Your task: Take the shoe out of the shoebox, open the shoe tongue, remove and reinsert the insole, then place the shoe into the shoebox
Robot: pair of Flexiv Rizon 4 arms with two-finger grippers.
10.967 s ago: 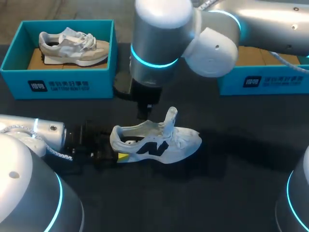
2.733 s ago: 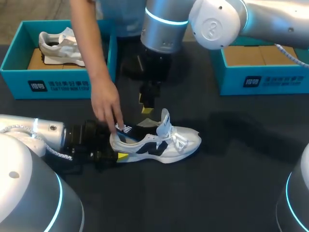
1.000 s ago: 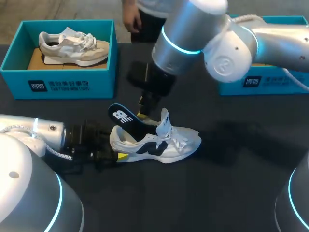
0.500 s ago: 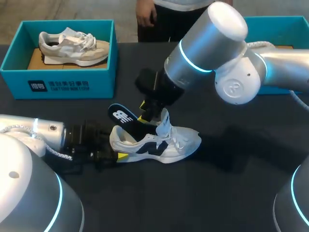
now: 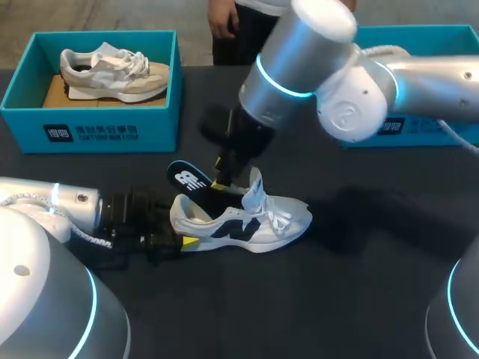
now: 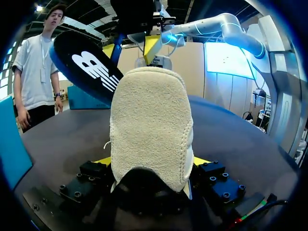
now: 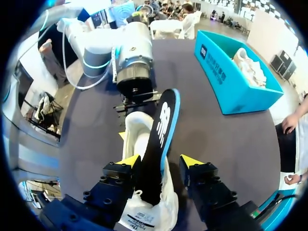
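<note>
A white shoe (image 5: 258, 218) with a dark side logo lies on the black table, toe to the right. My left gripper (image 5: 179, 228) is shut on its heel; in the left wrist view the beige heel (image 6: 151, 130) fills the space between its fingers (image 6: 151, 166). A black insole (image 5: 188, 180) with a blue edge slants up out of the shoe's opening, and the tongue (image 5: 257, 184) stands upright. My right gripper (image 5: 223, 177) hangs over the opening, open. In the right wrist view the insole (image 7: 161, 127) rises between its fingers (image 7: 160, 163), with a gap on one side.
A teal shoebox (image 5: 22, 86) at the back left holds a second, beige shoe (image 5: 112, 72). Another teal box (image 5: 449, 127) stands at the back right, partly hidden by my right arm. Bare table lies in front of the shoe and to its right.
My right arm's upper joints swung right and then back left and its gripper shifted a little left and down at the insole. The shoe, the insole and my left gripper have not moved.
</note>
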